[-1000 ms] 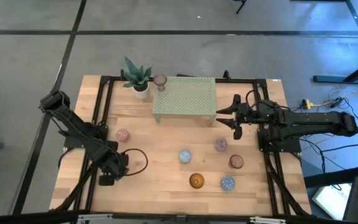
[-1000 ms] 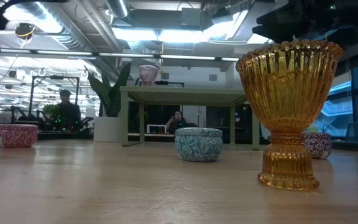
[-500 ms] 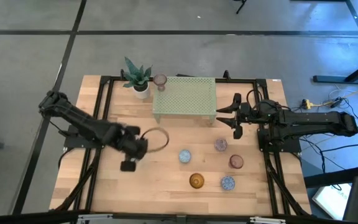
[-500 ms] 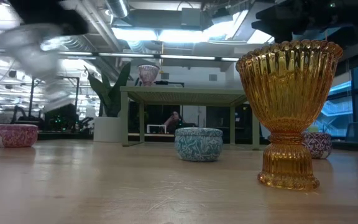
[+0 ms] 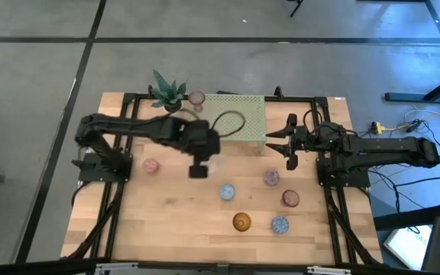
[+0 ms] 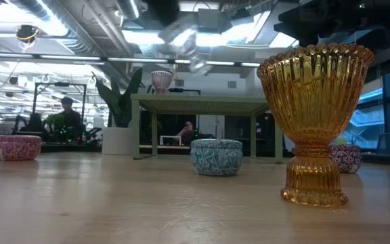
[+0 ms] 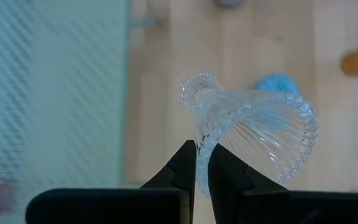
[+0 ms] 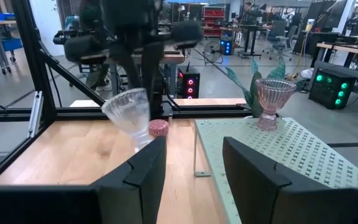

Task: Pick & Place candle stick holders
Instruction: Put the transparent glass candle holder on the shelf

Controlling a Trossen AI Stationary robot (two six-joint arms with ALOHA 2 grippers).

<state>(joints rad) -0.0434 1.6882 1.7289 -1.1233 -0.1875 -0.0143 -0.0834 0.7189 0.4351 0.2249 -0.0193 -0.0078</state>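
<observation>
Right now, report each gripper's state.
Left gripper: shut on the rim of the clear glass candle holder, held up beside the green perforated stand.
Right gripper: open, empty.

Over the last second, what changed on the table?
The left gripper, shut on the clear glass holder, swung from the table's front-left corner up to the green stand. Right gripper stayed beside the stand, empty; the other holders and the plant didn't move.
</observation>
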